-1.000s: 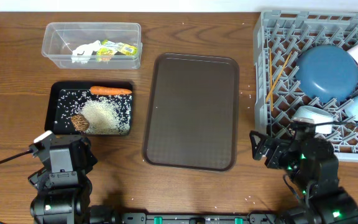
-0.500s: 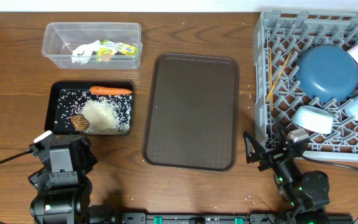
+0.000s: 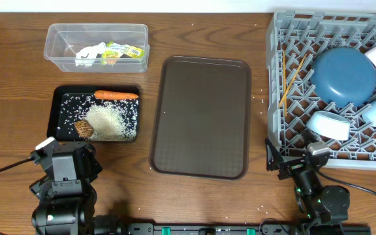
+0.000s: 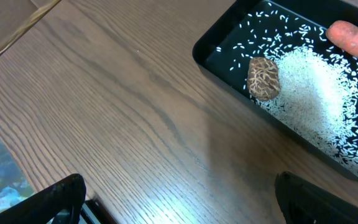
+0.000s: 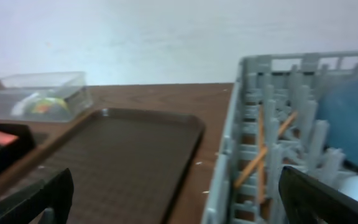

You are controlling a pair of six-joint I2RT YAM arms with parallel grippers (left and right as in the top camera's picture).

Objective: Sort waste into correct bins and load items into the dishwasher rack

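Wooden tabletop [image 3: 18, 98] showed carrot [image 3: 116, 95], rice [image 3: 109, 121] and brown lump [image 3: 83, 128] in the black tray [image 3: 52, 114], paper [image 3: 90, 53] and wrappers [image 3: 124, 50] in the clear tub [image 3: 96, 27], dishes [image 3: 343, 75] and chopsticks [image 3: 291, 78] in the grey rack [image 3: 276, 39]. My left gripper [image 4: 179, 208] and right gripper [image 5: 179, 205] stood wide, holding nothing; I judged sorting finished, the next move only parking both arms.

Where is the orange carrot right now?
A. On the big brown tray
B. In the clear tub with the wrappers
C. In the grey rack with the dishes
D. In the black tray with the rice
D: the orange carrot lies inside the black tray, along its far edge, just above the white rice.
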